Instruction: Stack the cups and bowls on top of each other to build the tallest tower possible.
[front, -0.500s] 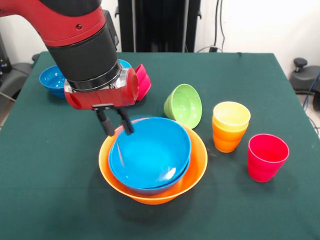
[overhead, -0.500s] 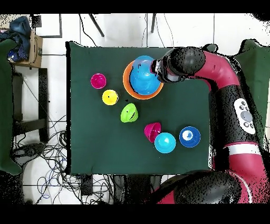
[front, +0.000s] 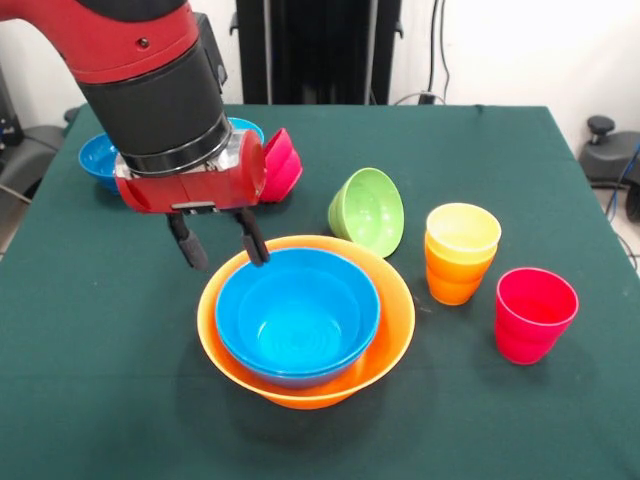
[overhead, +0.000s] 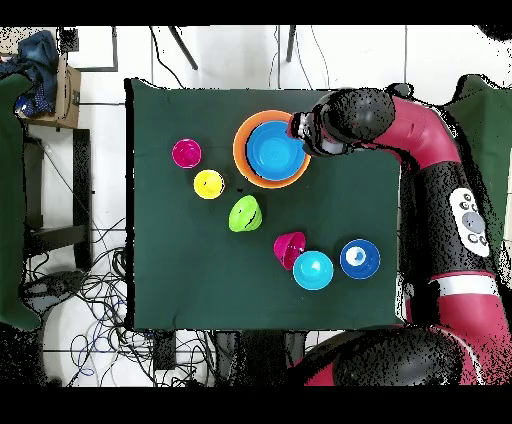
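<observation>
The tower is a large blue bowl (front: 298, 318) nested level in a very large orange bowl (front: 392, 325), also in the overhead view (overhead: 272, 149). My gripper (front: 218, 244) hangs open and empty over the orange bowl's back left rim, one finger outside it. A yellow cup (front: 461, 232) sits in an orange cup (front: 452, 280) to the right. A red cup (front: 533, 313) stands further right. A green bowl (front: 368, 211) lies tilted behind the tower. A red bowl (front: 283, 165), a light-blue bowl (overhead: 313, 270) and a dark-blue bowl (front: 98, 158) are at the back left.
The green table (front: 480, 160) ends at its right edge near the red cup. My arm (overhead: 430, 140) reaches in over the table's side in the overhead view. A chair base (front: 610, 150) stands off the table at the right.
The gripper has let go of the blue bowl, which dropped from tilted to level in the orange bowl. The fingers have spread and the hand has risen slightly and shifted left.
</observation>
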